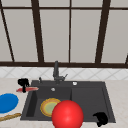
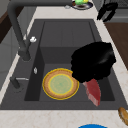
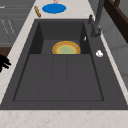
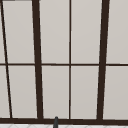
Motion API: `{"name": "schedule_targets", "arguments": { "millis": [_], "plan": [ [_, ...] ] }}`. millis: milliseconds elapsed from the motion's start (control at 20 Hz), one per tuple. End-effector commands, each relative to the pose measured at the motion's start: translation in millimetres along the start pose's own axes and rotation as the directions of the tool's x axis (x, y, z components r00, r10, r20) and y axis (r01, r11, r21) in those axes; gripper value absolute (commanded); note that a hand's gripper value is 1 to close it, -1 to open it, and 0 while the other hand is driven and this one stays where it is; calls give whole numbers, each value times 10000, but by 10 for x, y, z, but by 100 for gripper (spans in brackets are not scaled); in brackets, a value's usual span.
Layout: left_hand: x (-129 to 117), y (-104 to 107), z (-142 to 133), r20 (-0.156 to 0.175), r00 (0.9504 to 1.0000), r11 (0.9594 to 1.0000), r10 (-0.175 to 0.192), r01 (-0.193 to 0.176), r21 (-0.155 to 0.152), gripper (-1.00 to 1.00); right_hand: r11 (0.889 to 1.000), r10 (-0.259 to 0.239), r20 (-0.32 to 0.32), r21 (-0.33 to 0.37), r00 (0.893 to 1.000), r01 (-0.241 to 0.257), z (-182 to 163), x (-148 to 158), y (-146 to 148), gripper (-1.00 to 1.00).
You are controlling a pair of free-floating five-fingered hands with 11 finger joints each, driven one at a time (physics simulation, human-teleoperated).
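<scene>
The left robot hand [image 1: 23, 82] hung over the sink's [image 1: 110, 110] left rim, fingers clamped on a red slab of raw meat. The right robot hand [image 1: 101, 118], fingers curled and holding nothing, hovered at the front rim.
</scene>
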Motion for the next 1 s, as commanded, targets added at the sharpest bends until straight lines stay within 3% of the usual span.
{"name": "schedule_targets", "arguments": {
  "millis": [0,650,800,950],
  "plan": [
    [165,71,283,33,10000,10000,73,-73,-17,100,10000,0,0,0,10000,0,0,0,0,0],
    [622,182,1293,5,10000,10000,97,-97,-20,100,10000,0,0,0,10000,0,0,0,0,0],
    [672,117,1542,-8,10000,10000,29,-29,-18,100,10000,0,0,0,10000,0,0,0,0,0],
    [726,-111,1743,-75,9997,9997,-223,222,-42,100,10000,0,0,0,10000,0,0,0,0,0]
  ]
}}
